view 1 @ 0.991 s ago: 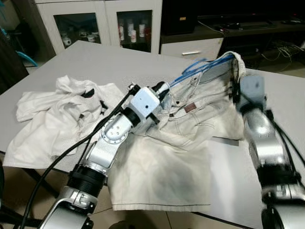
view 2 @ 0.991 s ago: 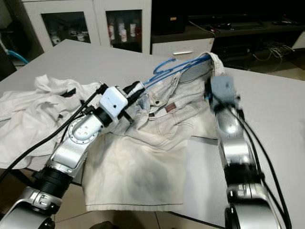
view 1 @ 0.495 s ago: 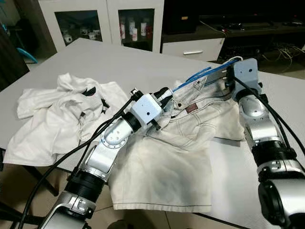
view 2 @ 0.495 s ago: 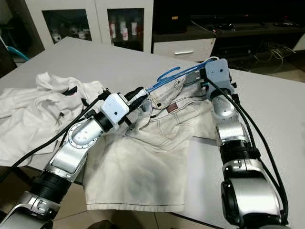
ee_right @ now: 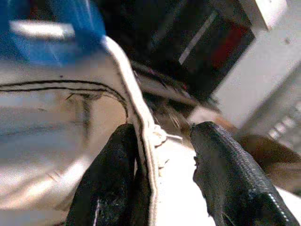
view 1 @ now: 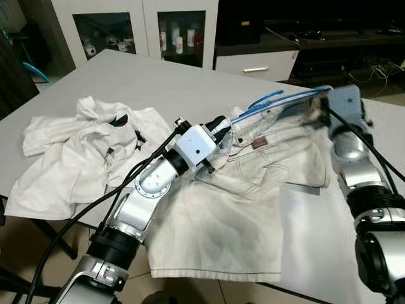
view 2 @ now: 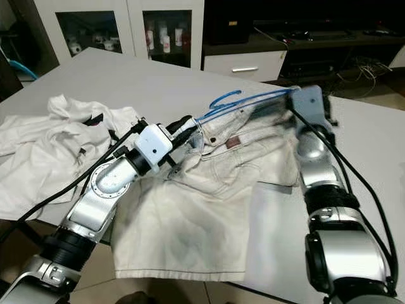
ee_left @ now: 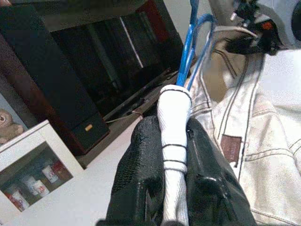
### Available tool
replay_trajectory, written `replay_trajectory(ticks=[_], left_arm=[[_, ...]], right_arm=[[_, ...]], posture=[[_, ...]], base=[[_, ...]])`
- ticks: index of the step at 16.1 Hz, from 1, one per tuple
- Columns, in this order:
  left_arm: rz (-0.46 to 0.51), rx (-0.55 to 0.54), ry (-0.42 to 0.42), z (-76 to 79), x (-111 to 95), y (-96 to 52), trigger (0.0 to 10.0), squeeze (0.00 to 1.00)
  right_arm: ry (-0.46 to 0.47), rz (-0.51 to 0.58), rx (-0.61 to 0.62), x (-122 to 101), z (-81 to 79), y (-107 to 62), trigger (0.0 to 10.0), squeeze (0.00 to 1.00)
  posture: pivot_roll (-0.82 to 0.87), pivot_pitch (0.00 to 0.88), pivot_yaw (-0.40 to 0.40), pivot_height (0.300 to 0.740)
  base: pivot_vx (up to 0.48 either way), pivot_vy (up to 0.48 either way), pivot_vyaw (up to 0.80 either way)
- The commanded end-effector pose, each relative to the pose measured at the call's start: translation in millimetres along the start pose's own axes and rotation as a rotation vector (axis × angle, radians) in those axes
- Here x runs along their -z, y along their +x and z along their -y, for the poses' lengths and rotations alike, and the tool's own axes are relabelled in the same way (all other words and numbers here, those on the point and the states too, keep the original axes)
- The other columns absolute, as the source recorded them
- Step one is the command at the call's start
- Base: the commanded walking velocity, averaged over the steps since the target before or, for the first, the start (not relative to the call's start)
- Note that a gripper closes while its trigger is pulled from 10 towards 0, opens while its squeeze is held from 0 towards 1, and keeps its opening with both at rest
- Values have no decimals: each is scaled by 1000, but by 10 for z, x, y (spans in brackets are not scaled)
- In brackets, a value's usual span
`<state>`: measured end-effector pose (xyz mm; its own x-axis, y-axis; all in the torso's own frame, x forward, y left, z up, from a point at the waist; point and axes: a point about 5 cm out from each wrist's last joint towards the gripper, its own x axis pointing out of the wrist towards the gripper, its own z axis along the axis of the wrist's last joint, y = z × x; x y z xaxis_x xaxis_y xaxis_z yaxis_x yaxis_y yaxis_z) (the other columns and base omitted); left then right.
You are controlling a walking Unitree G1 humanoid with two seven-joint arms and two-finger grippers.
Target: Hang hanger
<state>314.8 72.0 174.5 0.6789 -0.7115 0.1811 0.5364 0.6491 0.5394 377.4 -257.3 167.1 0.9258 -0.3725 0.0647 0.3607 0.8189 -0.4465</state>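
Observation:
Cream denim shorts [view 1: 228, 209] lie on the grey table [view 1: 145, 79], one leg hanging over the near edge. A blue wire hanger [view 1: 272, 101] runs inside the raised waistband, its hook sticking out at the top. My left gripper [view 1: 223, 123] is shut on the bunched left end of the waistband [ee_left: 173, 117], and blue hanger wires come out of that bunch. My right gripper [view 1: 314, 109] is at the waistband's right end. Its fingers stand apart, with the hem [ee_right: 141, 127] lying against one finger [ee_right: 113, 174].
A crumpled white shirt [view 1: 76, 152] lies on the table's left side. Behind the table stand a white glass-door cabinet [view 1: 145, 31] and a dark desk with a white drawer [view 1: 256, 63]. Cables run along both arms.
My right gripper has swung out to the right, drawing the waistband and hanger into a longer, flatter line. The left gripper has kept its hold and hardly moved.

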Motion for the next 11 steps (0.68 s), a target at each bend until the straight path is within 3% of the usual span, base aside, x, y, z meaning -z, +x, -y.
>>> replay_trajectory(ticks=[1,6,7,10,11], left_arm=[[44,8,15,-1,-94,18,10000,0],[41,5,18,-10,-87,3,10000,0],[40,5,20,-14,-83,2,10000,0],[35,12,28,3,-73,14,10000,0],[36,18,27,15,-75,15,10000,0]], right_arm=[[35,-81,61,123,114,8,10000,0],[102,-196,86,320,123,-34,10000,0],[107,-166,19,270,32,-36,10000,0],[-38,54,-190,10,-177,-100,10000,0],[-61,92,-251,-18,-189,-147,10000,910]], posture=[[65,0,-40,723],[71,0,-38,723],[70,0,-37,723],[67,0,-34,723],[60,0,-31,723]], base=[[0,0,0],[0,0,0],[0,0,0],[0,0,0],[0,0,0]])
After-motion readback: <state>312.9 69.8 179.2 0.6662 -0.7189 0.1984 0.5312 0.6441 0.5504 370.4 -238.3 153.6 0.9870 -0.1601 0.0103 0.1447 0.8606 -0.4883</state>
